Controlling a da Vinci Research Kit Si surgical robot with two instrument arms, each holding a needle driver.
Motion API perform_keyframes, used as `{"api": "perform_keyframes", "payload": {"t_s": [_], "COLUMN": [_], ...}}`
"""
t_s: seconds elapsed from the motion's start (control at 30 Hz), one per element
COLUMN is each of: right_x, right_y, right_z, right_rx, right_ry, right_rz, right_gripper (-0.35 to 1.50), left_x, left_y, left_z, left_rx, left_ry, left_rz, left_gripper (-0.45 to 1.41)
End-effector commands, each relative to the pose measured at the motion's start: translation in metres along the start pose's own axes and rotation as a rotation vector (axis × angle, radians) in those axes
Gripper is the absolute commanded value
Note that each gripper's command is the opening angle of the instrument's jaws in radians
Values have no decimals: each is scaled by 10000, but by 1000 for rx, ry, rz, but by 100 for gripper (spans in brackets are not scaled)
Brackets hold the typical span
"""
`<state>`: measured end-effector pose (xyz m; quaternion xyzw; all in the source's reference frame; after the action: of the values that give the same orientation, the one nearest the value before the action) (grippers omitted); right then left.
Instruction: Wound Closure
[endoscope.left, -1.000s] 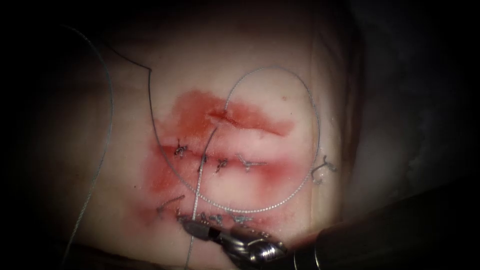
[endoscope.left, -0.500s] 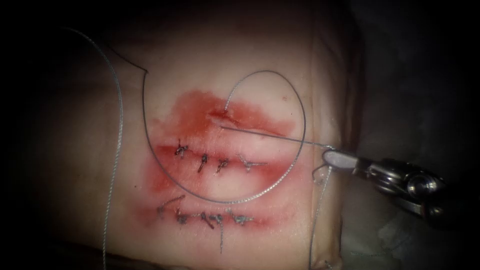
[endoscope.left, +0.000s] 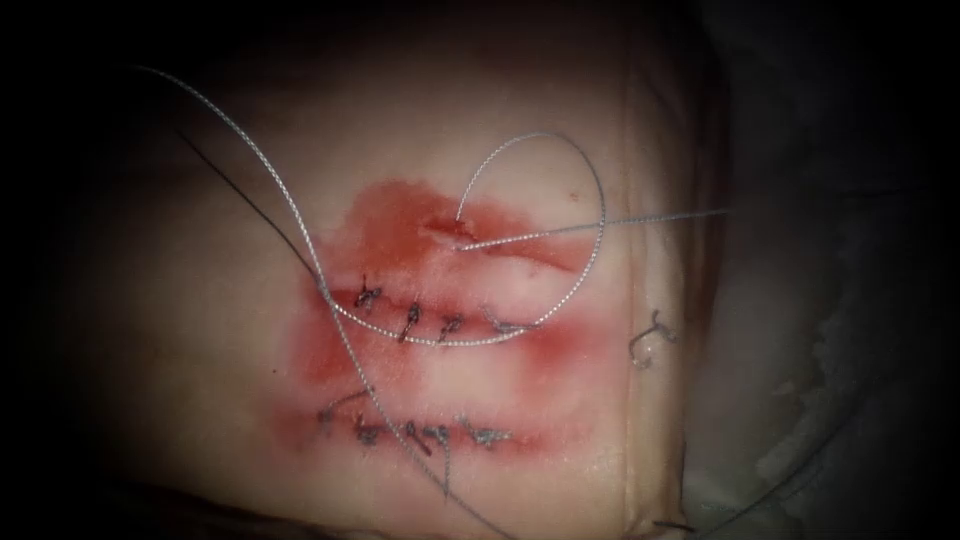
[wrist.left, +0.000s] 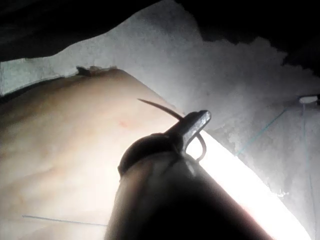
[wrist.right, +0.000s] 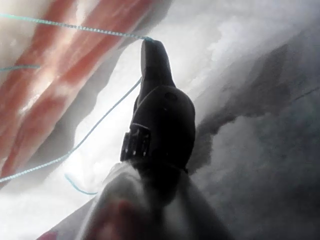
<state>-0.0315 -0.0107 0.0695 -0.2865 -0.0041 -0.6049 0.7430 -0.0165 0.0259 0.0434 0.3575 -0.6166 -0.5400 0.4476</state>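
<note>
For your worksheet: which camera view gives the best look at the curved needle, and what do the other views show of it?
The left wrist view: the left tool holds the needle in shut jaws around mid-curve, off the tissue. The endoscope view and right wrist view give thread instead, which the right tool grips.

The tissue (endoscope.left: 200, 330) looks moist and softly glossy — slick where red fluid (endoscope.left: 400, 225) stains it. The thread (endoscope.left: 560, 300) is twisted, silvery. The needle (wrist.left: 160, 107) — smooth dark metal.
</note>
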Motion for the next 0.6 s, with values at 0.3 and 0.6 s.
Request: {"api": "perform_keyframes", "payload": {"t_s": [0.3,0.6], "right_x": [-18,-14], "right_y": [-118,-30], "right_z": [-19,-13], "right_rx": [255,187], "right_ry": [14,-114], "right_rz": [-188,-440], "right_gripper": [-35,27], "left_x": [-4,-3], "left_y": [3,4], "left_z": [7,8], "left_rx": [4,5], "left_ry": [-2,-1], "left_rz": [3,-3], "left_gripper": [-45,-45]}}
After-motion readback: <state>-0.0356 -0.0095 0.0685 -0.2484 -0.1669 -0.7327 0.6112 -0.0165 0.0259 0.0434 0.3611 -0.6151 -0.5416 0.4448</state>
